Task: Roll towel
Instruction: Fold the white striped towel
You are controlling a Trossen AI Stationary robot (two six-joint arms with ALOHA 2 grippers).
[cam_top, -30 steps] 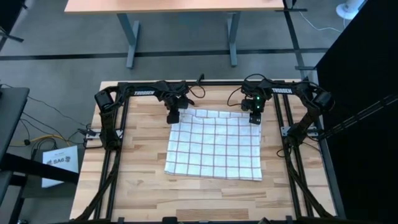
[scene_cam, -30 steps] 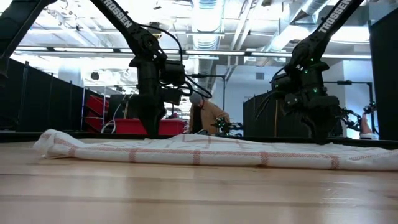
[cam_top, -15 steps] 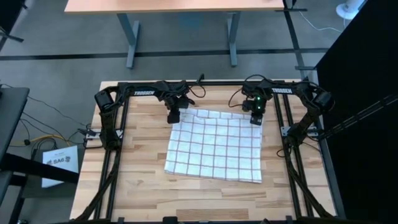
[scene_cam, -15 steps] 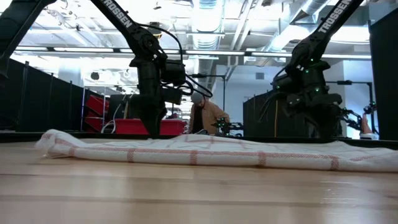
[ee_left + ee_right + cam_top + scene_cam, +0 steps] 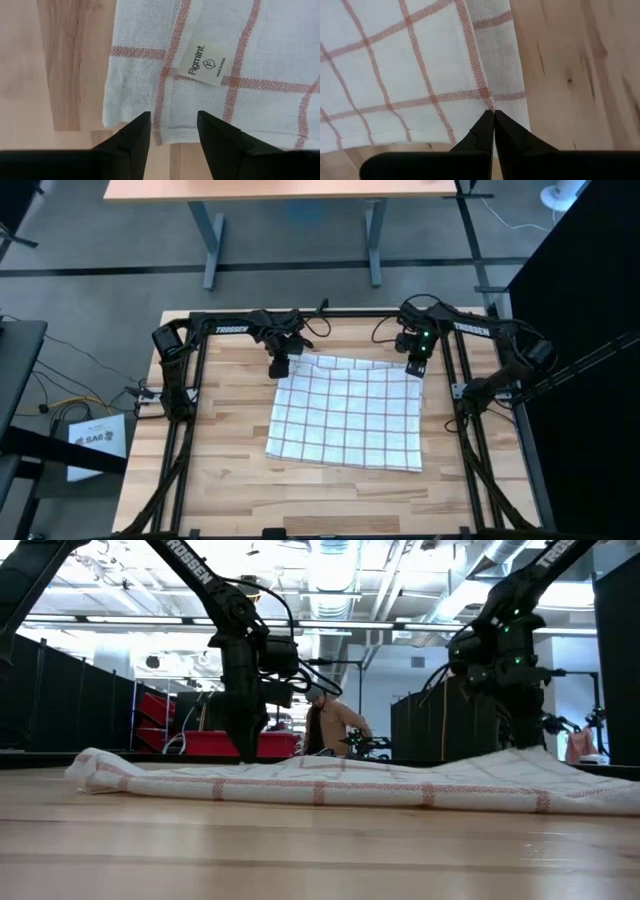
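Observation:
The towel point(image 5: 345, 415), white with a thin reddish grid, lies spread flat on the wooden table point(image 5: 220, 460). In the low view the towel point(image 5: 320, 785) is a low band that rises at its right end. My left gripper point(image 5: 281, 369) stands open over the far left corner, near the sewn label point(image 5: 206, 65). Its fingers point down on either side of the hem point(image 5: 162, 120). My right gripper point(image 5: 416, 368) is shut on the far right corner. My left gripper point(image 5: 172, 120) has the corner hem between its open fingers; whether the tips touch the cloth cannot be told. My right gripper point(image 5: 493, 114) pinches the towel just inside its far right corner point(image 5: 489, 101), at a crossing of grid lines. The fingers come from above, pointing down. That corner point(image 5: 520, 752) is raised slightly; the remainder lies on the table.
A black frame point(image 5: 320, 315) runs round the table's far edge and sides. Bare wood lies at the near edge point(image 5: 330, 500). A person point(image 5: 335, 730) is in the room beyond the table.
My right gripper has gone up and a little toward the table's right edge, taking the towel's far right corner with it. That corner now stands raised off the table while the remainder of the towel stays flat.

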